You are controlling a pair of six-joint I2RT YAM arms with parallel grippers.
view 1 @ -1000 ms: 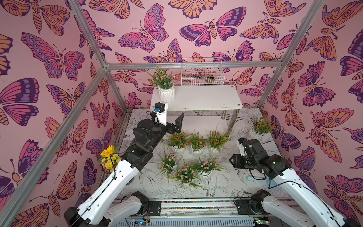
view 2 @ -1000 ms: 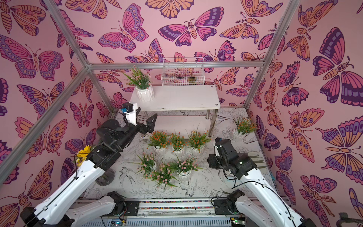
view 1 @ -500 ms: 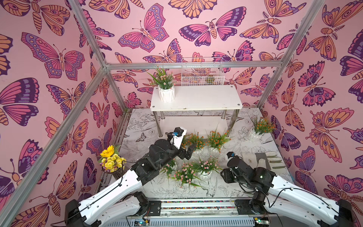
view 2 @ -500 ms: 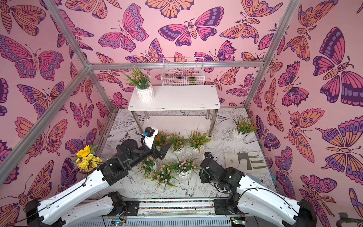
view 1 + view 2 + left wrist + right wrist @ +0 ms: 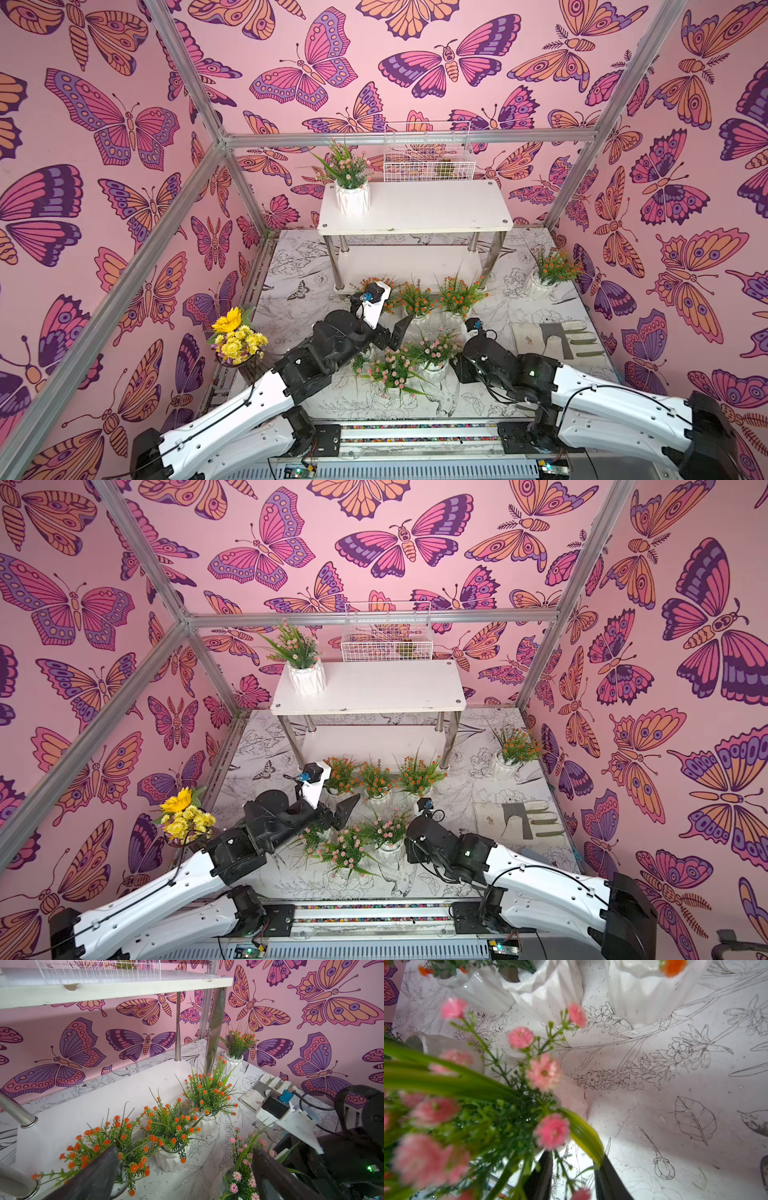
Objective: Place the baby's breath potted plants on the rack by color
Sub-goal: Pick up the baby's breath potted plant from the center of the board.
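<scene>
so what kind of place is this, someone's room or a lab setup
Most likely a staged robot test booth, not a real room: an aluminium frame hung with butterfly-print walls, two robot arms mounted at the front edge, and a rack and potted plants set out.

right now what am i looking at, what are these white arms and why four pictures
Two white robot arms, each ending in a two-fingered tool. Two pictures look down from overhead; two come from wrist cameras. On the table stand three pink plants and four orange plants. A fourth pink plant sits atop the rack. A yellow bouquet, wire basket and glove are there too. The left tool is open, empty; the right tool is at a pink plant, grip unclear.
</scene>
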